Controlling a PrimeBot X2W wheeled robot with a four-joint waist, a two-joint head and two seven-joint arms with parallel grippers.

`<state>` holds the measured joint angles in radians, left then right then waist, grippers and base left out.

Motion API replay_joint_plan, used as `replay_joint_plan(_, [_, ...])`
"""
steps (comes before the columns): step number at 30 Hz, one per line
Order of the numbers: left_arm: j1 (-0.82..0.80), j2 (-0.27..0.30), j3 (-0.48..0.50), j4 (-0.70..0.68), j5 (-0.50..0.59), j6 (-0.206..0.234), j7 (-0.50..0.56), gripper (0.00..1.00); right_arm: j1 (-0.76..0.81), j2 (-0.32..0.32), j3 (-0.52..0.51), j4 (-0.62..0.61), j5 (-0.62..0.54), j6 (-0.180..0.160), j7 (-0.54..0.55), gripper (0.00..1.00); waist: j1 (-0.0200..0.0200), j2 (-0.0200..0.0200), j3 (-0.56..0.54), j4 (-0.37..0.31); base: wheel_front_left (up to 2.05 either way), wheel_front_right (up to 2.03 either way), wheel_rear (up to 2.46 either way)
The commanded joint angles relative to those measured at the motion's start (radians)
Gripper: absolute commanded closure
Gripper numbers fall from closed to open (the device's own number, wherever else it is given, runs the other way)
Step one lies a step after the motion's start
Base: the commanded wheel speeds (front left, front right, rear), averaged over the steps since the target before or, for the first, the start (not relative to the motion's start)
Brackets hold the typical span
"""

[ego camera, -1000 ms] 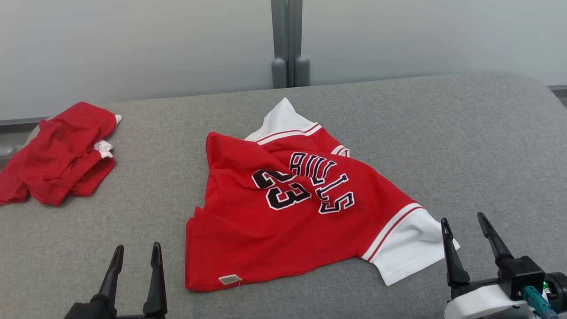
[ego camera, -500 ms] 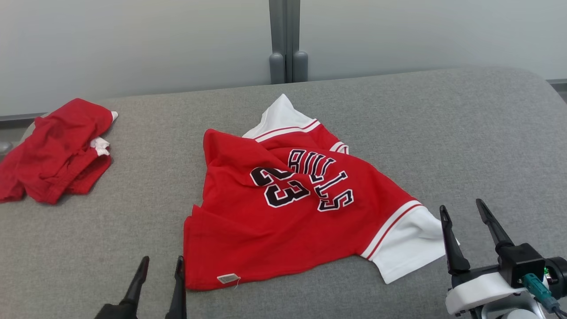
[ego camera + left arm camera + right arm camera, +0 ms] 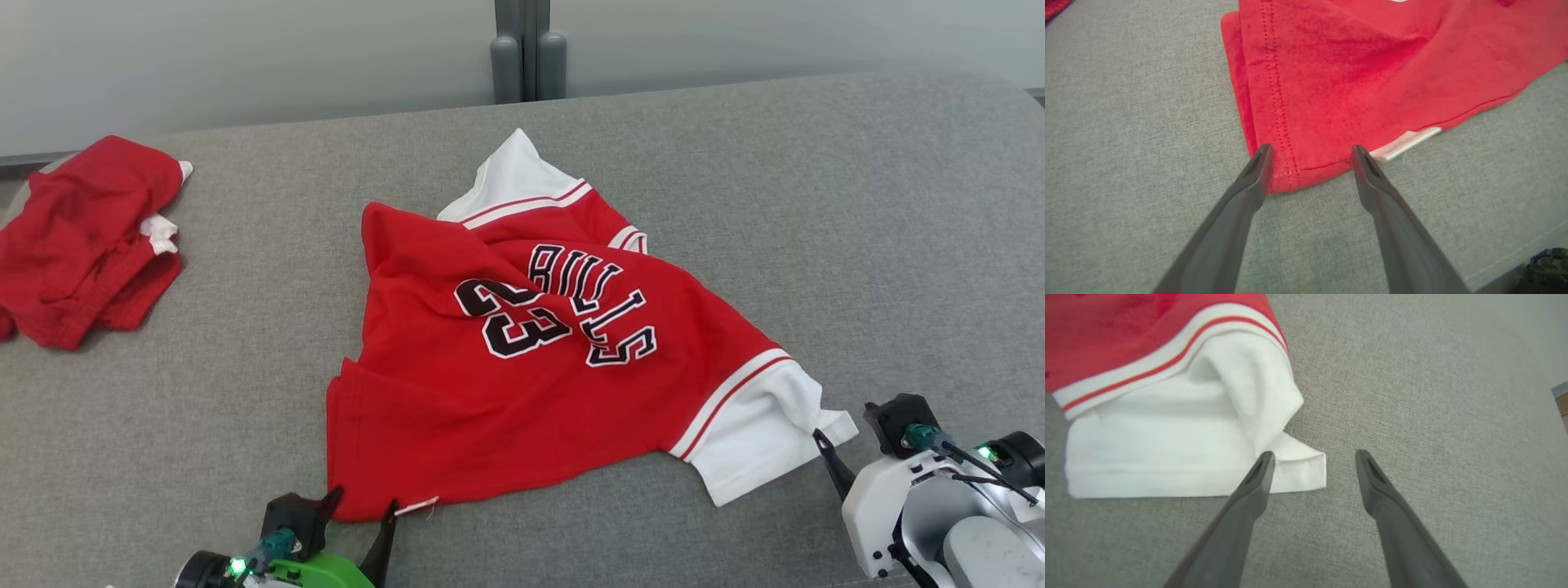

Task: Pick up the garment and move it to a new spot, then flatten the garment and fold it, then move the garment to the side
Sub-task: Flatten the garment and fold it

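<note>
The left claw [image 3: 1310, 153], spread, straddles the hem corner of the jersey [image 3: 490, 392]; the right claw [image 3: 1312, 455], spread, sits at its white sleeve corner

We see our right gripper [image 3: 1312, 457] spread wide over the grey cushion [image 3: 1433, 416], its left fingertip beside the garment's white sleeve [image 3: 1180, 457] corner.

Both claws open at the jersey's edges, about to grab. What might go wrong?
The right claw spans only the corner of the white sleeve; closing may catch a sliver that slips on lifting.
The left claw straddles a doubled hem; it may pinch one layer, leaving the jersey bunched.
</note>
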<state>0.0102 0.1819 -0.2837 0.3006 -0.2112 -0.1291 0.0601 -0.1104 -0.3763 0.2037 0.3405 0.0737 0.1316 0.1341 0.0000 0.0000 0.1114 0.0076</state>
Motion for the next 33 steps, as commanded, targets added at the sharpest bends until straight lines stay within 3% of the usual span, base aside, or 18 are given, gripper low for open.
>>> replay_joint_plan(1, [-0.024, 0.013, 0.003, -0.008, -0.011, -0.002, 0.009, 0.00, -0.018, -0.022, 0.024, 0.002, 0.028, -0.002, 0.018, 0.00, 0.0000, 0.0000, 0.021, 0.009, 0.00, 0.00, 0.00])
replay_joint_plan(12, [0.026, 0.049, -0.006, -0.067, -0.045, 0.007, 0.089, 0.00, -0.020, -0.081, 0.124, -0.005, 0.134, -0.002, 0.046, 0.00, 0.0000, 0.0000, 0.027, 0.013, 0.00, 0.00, 0.00])
replay_joint_plan(23, [-0.033, 0.031, -0.024, -0.027, -0.069, 0.008, 0.053, 0.00, -0.075, -0.073, 0.161, 0.010, 0.150, -0.002, 0.048, 0.00, 0.0000, 0.0000, 0.054, 0.009, 0.00, 0.00, 0.00])
replay_joint_plan(24, [-0.044, 0.030, -0.025, -0.020, -0.071, 0.007, 0.047, 0.08, -0.086, -0.068, 0.158, 0.018, 0.156, -0.002, 0.044, 0.14, 0.0000, 0.0000, 0.056, 0.007, 0.00, 0.00, 0.00])
replay_joint_plan(25, [-0.060, 0.029, -0.026, -0.009, -0.072, 0.006, 0.039, 0.51, -0.097, -0.063, 0.156, 0.037, 0.163, -0.002, 0.050, 0.96, 0.0000, 0.0000, 0.058, 0.006, 0.00, 0.00, 0.00])
replay_joint_plan(26, [-0.066, 0.028, -0.031, 0.003, -0.079, 0.005, 0.039, 0.91, -0.099, -0.059, 0.171, 0.046, 0.175, -0.002, 0.056, 1.00, 0.0000, 0.0000, 0.058, 0.006, 0.00, 0.00, 0.00])
replay_joint_plan(27, [-0.073, 0.028, -0.040, 0.016, -0.083, 0.003, 0.036, 1.00, -0.104, -0.050, 0.169, 0.058, 0.197, -0.002, 0.052, 1.00, 0.0000, 0.0000, 0.058, 0.007, 0.00, 0.00, 0.00])
replay_joint_plan(33, [-0.065, 0.035, -0.052, -0.011, -0.182, -0.001, 0.035, 1.00, -0.075, -0.021, 0.122, -0.015, 0.416, -0.002, 0.005, 1.00, 0.0000, 0.0000, 0.034, 0.012, 0.00, 0.00, 0.00])
